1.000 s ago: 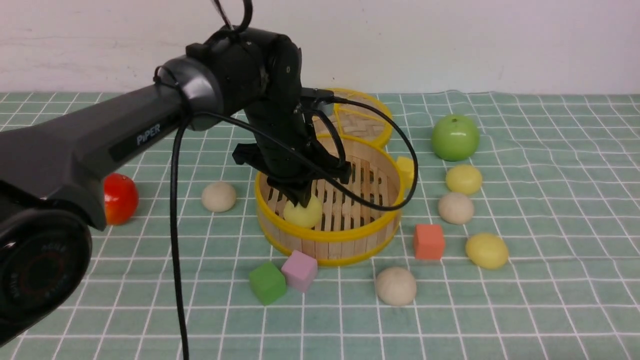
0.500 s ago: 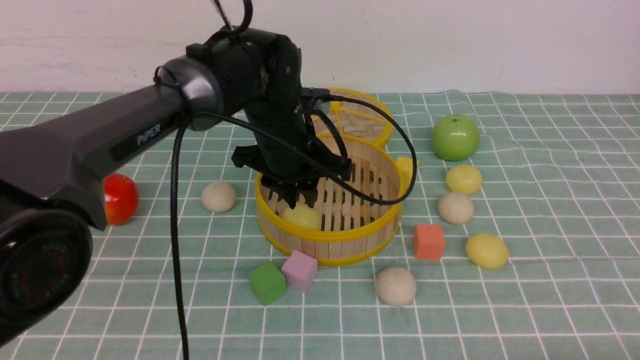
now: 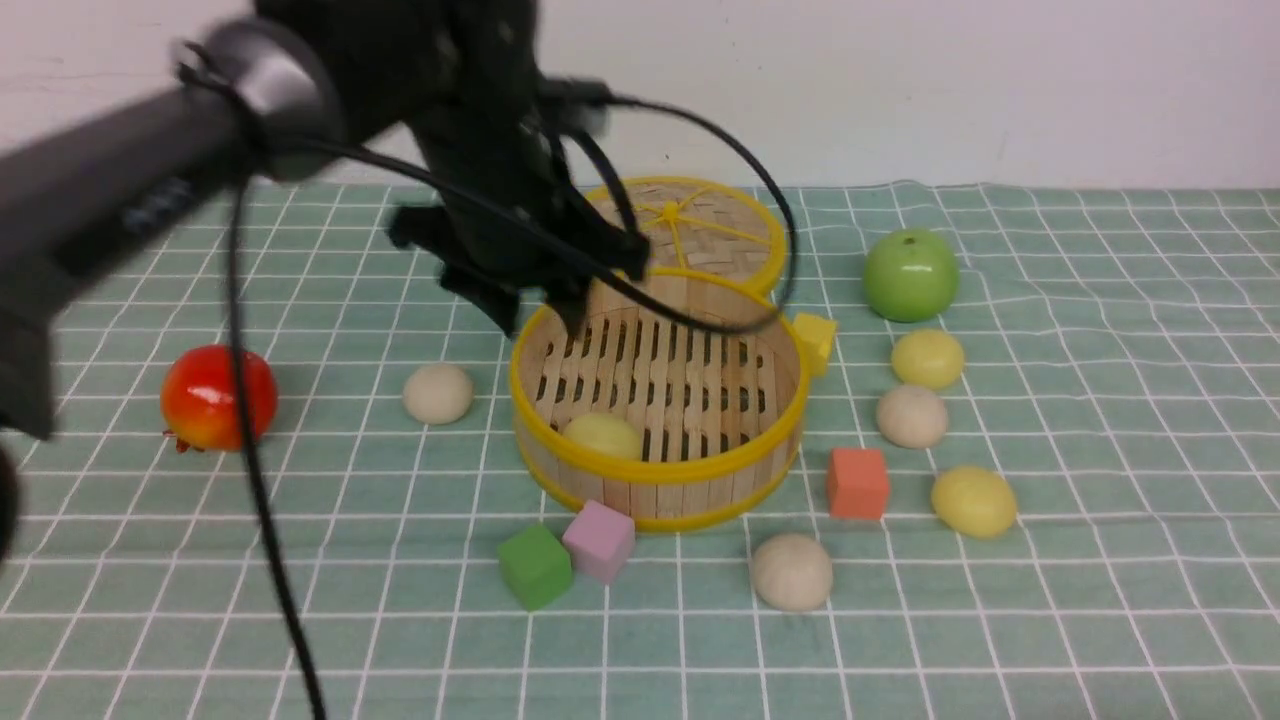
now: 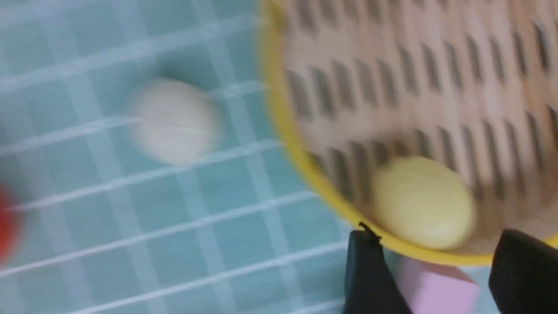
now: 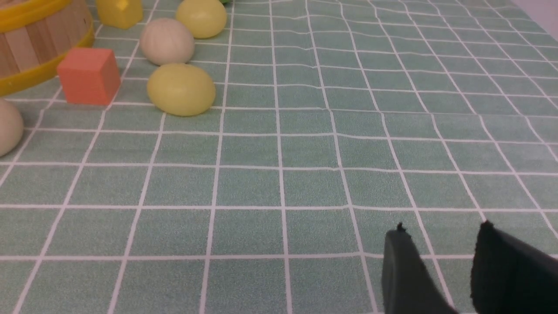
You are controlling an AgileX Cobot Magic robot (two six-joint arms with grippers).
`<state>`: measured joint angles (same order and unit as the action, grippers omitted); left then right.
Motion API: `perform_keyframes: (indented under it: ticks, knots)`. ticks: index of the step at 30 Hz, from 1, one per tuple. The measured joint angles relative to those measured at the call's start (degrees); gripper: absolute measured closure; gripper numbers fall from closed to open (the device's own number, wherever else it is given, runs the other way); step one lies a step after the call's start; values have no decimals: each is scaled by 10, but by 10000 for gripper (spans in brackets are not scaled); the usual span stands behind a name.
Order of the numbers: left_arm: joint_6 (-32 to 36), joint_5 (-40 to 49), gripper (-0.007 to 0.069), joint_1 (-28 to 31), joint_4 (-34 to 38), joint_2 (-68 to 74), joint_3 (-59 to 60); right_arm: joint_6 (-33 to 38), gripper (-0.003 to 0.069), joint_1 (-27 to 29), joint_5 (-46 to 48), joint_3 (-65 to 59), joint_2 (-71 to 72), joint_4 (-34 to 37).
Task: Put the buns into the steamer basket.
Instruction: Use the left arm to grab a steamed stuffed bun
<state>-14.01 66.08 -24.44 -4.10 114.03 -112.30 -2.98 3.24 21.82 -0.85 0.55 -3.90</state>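
The left hand (image 3: 545,325) has risen off the pale yellow bun (image 3: 602,437) and drawn back toward eleven o'clock, uncovering the steamer basket's (image 3: 655,478) slats.

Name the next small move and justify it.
Probably swing the left pincer over the beige bun left of the steamer basket: the pincer is open and empty, one yellow bun already lies inside, and this beige one sits outside, nearby.
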Motion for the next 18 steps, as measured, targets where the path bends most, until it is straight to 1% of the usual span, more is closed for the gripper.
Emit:
perform_keyframes:
  ticks: [3,4,7,13,18]
  knots:
    - [-2,-5,265,48,-14,-12,-3,0,419,0,0,0,0,0]
    - [-3,-6,265,51,-15,-12,-3,0,419,0,0,0,0,0]
    - [-7,-23,281,84,-23,1,-3,0,419,0,0,0,0,0]
    - [-7,-72,300,89,-41,60,-2,0,419,0,0,0,0,0]
    - [-7,-84,302,89,-46,94,-2,0,419,0,0,0,0,0]
